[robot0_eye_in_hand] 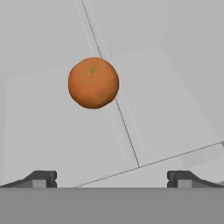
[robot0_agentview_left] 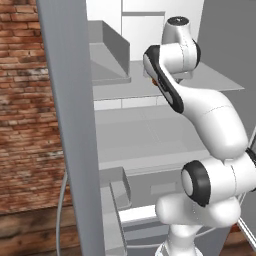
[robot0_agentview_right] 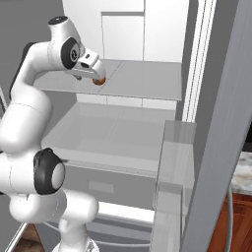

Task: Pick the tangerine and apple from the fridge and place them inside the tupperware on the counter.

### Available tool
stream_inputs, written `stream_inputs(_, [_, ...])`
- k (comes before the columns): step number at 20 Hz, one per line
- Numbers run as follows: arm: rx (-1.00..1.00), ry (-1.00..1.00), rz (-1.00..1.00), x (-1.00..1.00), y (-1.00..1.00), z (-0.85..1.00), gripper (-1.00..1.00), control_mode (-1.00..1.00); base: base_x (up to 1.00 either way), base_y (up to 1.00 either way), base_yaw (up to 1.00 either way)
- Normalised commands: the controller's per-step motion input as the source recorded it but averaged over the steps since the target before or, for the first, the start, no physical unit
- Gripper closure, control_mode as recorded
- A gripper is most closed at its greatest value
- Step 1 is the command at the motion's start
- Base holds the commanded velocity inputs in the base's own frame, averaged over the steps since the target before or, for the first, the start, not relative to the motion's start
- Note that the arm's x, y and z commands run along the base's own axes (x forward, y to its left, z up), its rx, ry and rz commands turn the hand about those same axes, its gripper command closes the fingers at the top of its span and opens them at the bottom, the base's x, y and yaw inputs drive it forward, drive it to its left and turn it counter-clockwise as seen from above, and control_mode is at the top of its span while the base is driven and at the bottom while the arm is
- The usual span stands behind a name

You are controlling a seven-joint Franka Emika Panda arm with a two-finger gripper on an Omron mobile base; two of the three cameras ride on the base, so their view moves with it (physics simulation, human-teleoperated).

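Note:
The tangerine (robot0_eye_in_hand: 93, 83) lies on the upper shelf (robot0_agentview_right: 142, 81) of the open fridge (robot0_agentview_left: 150, 135). In the hand view it sits ahead of my gripper (robot0_eye_in_hand: 111, 179), between the lines of the two fingertips (robot0_eye_in_hand: 41, 178) and apart from them. The gripper is open, its jaws wide with nothing between them. In the right base view the hand (robot0_agentview_right: 86, 61) hangs just above the tangerine (robot0_agentview_right: 100, 81), which peeks out under it. The apple and the tupperware are out of view. A strip of the marbled counter (robot0_agentview_right: 243, 173) shows at the right edge.
The fridge door (robot0_agentview_left: 70, 125) stands open at the left as a tall grey slab, with bins (robot0_agentview_left: 117, 187) on its inner side. A second door edge (robot0_agentview_right: 221, 147) rises at the right. A lower shelf (robot0_agentview_right: 113, 133) and a drawer (robot0_agentview_right: 108, 184) lie beneath. A brick wall (robot0_agentview_left: 25, 100) is left.

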Motion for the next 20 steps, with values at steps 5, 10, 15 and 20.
stream_inputs(5, [0.00, 0.00, 0.00, 0.21, 0.00, -0.07, -1.00, -1.00, 0.00, 0.00, 0.00])
stream_inputs(10, [0.00, 0.00, 0.00, 0.28, 0.00, -0.06, -1.00, -1.00, 0.00, 0.00, 0.00])
stream_inputs(15, [0.00, 0.00, 0.00, 0.25, 0.00, -0.07, -1.00, -1.00, 0.00, 0.00, 0.00])
stream_inputs(20, [0.00, 0.00, 0.00, 0.18, 0.00, -0.04, -1.00, -1.00, 0.00, 0.00, 0.00])
